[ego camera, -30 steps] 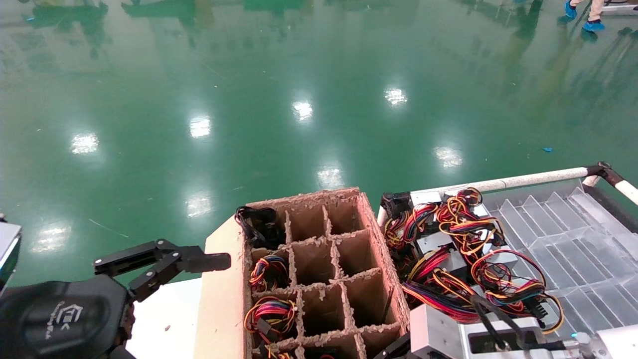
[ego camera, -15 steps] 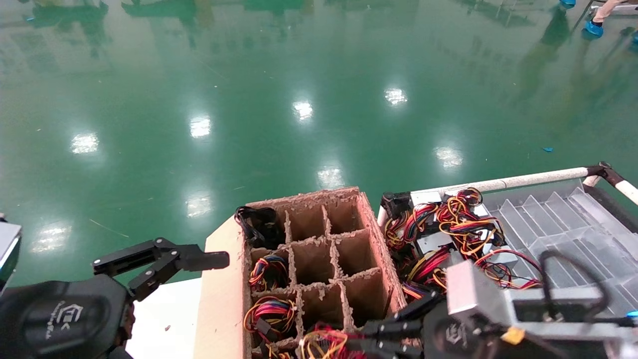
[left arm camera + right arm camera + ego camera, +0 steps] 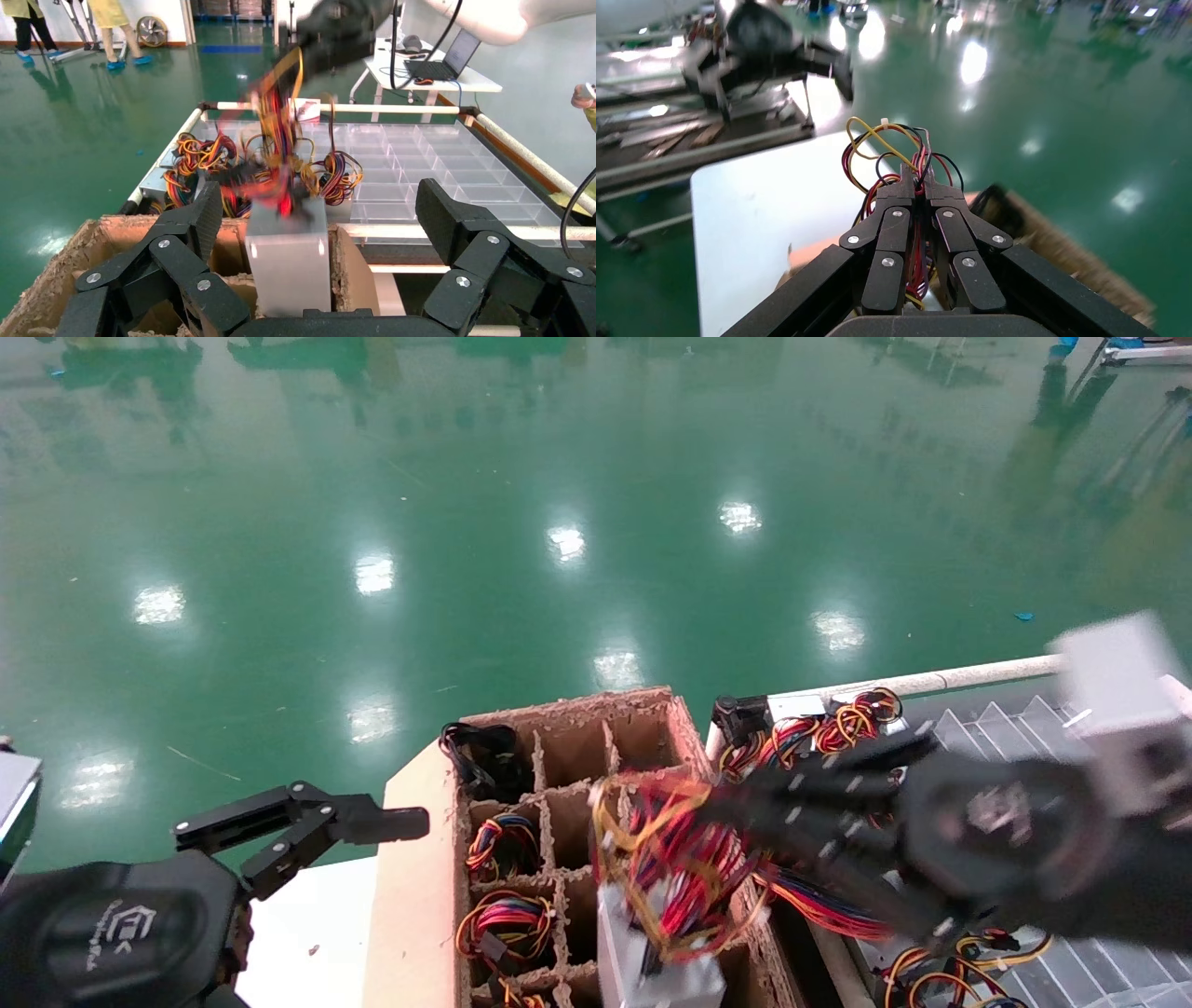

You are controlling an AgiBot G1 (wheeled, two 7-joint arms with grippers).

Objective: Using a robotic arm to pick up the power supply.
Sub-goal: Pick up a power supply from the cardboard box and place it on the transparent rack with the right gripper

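My right gripper (image 3: 722, 817) is shut on the bundle of red, yellow and black wires (image 3: 670, 859) of a grey metal power supply (image 3: 652, 961). The supply hangs by those wires at the near right cells of the cardboard box (image 3: 410, 896). The right wrist view shows the gripper (image 3: 914, 179) shut with wire loops (image 3: 877, 151) sticking out past its tips. My left gripper (image 3: 303, 814) stays parked left of the box, open and empty. From the left wrist, the grey power supply (image 3: 288, 256) shows beyond the spread left fingers (image 3: 204, 217).
The box is divided into cells, some holding wired units (image 3: 503, 924). To its right a clear partitioned tray (image 3: 1024, 738) with a white rail (image 3: 978, 672) holds more power supplies with tangled cables (image 3: 838, 719). Green floor lies beyond. A white tabletop (image 3: 307, 933) sits under my left arm.
My right arm reached down into the box and rose, lifting the power supply by its wires from a near cell. The left arm has not moved.
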